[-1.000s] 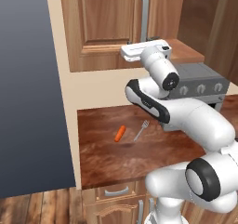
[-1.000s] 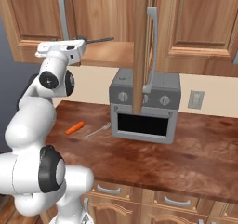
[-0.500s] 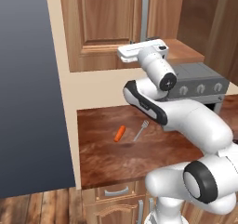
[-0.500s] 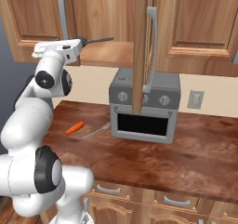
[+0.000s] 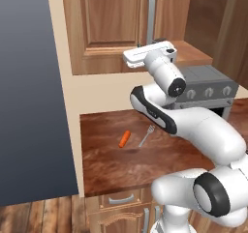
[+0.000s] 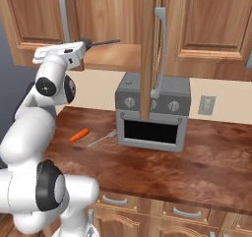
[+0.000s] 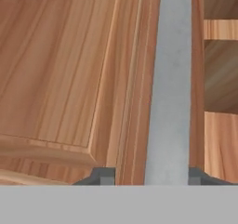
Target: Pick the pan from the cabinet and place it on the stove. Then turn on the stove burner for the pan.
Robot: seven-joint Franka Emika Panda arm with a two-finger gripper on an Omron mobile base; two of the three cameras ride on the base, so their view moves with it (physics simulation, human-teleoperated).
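The cabinet (image 5: 106, 29) already has one door (image 6: 147, 49) swung wide, off to the gripper's right, and the arm is now working on the other one. Over the last second the gripper (image 7: 151, 175) has narrowed from a wide spread until its fingertips (image 7: 104, 175) straddle that door's grey bar (image 7: 169, 79). Whether they actually pinch it yet I cannot tell. This looks like the start of pulling the second door open. The pan (image 6: 101, 43) lies just past the hand on the open lower shelf, probably, since little more than its thin handle shows. Well below the gripper is the brown counter (image 5: 111, 164), with a silver oven (image 6: 152, 113) down to the right and a carrot (image 5: 124, 138) and a fork (image 5: 147, 136) underneath.
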